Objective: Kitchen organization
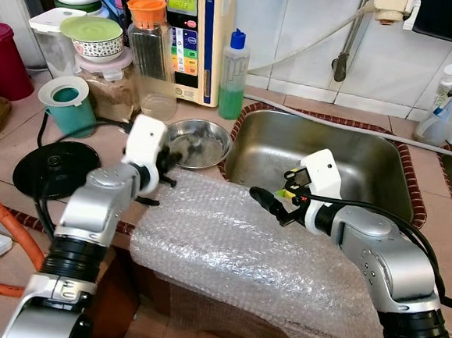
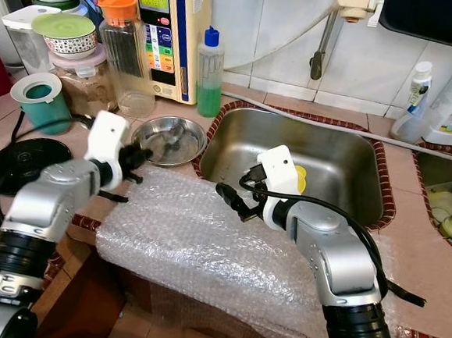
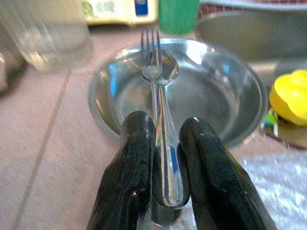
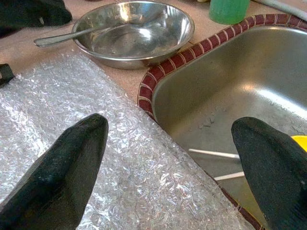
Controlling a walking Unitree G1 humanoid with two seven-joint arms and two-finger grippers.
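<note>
A spoon [image 3: 165, 139] and fork [image 3: 150, 67] are gripped by the closed left hand [image 3: 165, 191] over the steel bowl [image 3: 230, 91]. The right hand [image 4: 168, 172] is held wide open, empty, beside the sink [image 4: 230, 96].

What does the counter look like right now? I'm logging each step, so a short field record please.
left pincer: shut on spoon and fork, their heads over the steel bowl
right pincer: open, above the bubble wrap beside the sink
sink contents: yellow object, pale sticks
behind bowl: green bottle, clear jug
</note>
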